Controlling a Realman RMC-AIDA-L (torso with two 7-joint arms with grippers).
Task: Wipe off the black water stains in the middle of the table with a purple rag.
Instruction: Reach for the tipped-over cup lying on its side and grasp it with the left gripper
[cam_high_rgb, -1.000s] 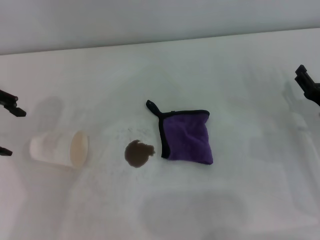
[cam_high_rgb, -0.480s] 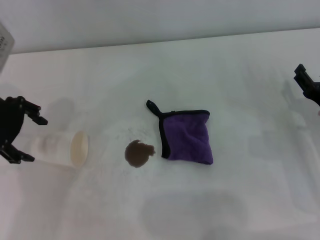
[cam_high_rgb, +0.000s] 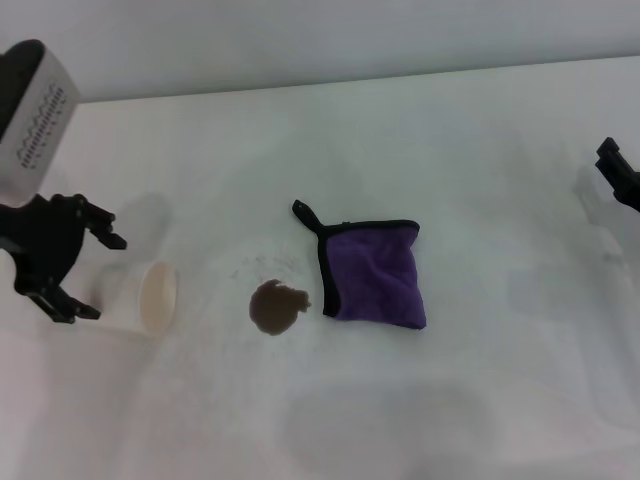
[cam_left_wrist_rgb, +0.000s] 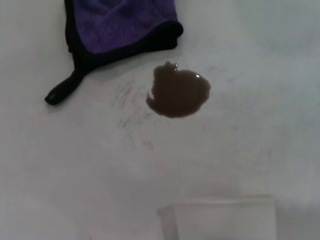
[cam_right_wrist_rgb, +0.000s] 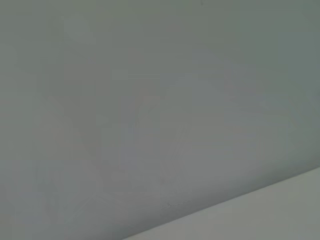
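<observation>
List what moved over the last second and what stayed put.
The left gripper, fingers open, moved in from the table's left edge to straddle the tipped white cup. The right gripper barely shifted. The purple rag and brown liquid stain stayed put.

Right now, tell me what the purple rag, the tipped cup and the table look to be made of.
Purple rag: soft napped cloth, likely microfibre, with fuzzy matte pile and black stitched edging.
Cup: probably paper or thin plastic; plain white, matte, lying on its side.
Table: smooth hard white surface, perhaps laminate; the dark stain pools on top.

Right gripper (cam_high_rgb: 620, 175) cut by edge; cup (cam_left_wrist_rgb: 220, 219) cropped.
</observation>
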